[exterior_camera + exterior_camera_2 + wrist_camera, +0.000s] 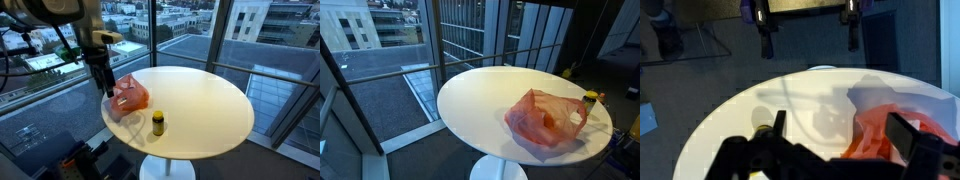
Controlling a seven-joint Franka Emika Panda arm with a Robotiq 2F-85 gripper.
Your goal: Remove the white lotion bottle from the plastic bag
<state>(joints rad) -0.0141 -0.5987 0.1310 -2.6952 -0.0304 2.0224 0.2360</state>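
Observation:
A translucent red-orange plastic bag lies crumpled on the round white table, near its edge. It also shows in the other exterior view and the wrist view. No white lotion bottle can be made out, and the bag's contents are unclear. My gripper hangs well above the table edge beside the bag. In the wrist view the gripper is open and empty, with the bag's edge between and beyond its fingers.
A small dark bottle with a yellow cap stands on the table near the bag, also seen in the other exterior view and the wrist view. Glass walls and railings surround the table.

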